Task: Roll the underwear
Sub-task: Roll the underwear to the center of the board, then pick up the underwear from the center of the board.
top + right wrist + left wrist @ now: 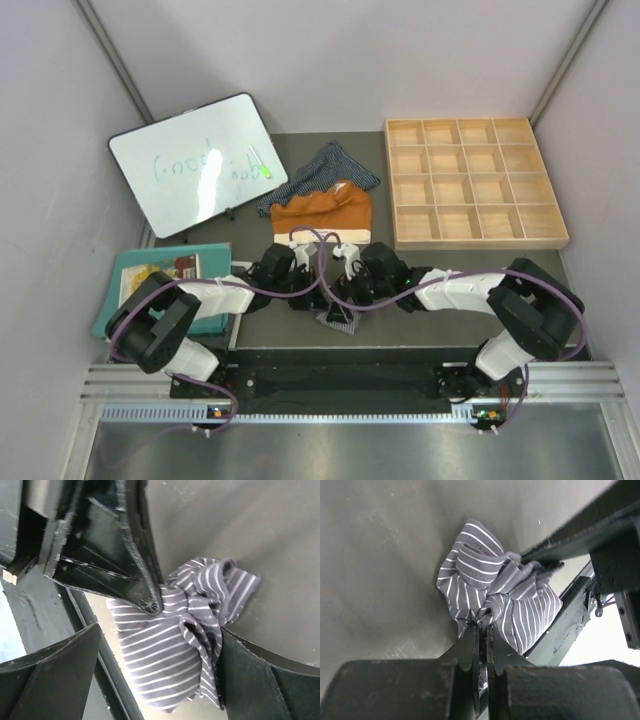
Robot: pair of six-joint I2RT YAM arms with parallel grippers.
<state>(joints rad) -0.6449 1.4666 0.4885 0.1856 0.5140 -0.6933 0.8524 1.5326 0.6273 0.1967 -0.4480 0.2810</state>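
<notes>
The grey pinstriped underwear (pixel 338 318) (pixel 490 590) (pixel 165 655) lies bunched at the mat's near edge. My left gripper (pixel 312 296) (pixel 481 626) is shut on a fold of it at the lower end of the bunch. My right gripper (pixel 352 296) (pixel 160 637) is open, with its fingers on either side of the bunch; the right finger (pixel 250 675) touches the cloth. The rust-orange underwear (pixel 322 215) with a cream waistband lies flat farther back. Behind it lies the dark navy striped underwear (pixel 325 170), partly under the orange pair.
A whiteboard (pixel 195 165) leans at the back left. A wooden compartment tray (pixel 472 182) stands at the back right. A teal cloth mat (pixel 135 300) with a book on it lies at the left, beside the left arm. The black rail (pixel 330 375) runs along the near edge.
</notes>
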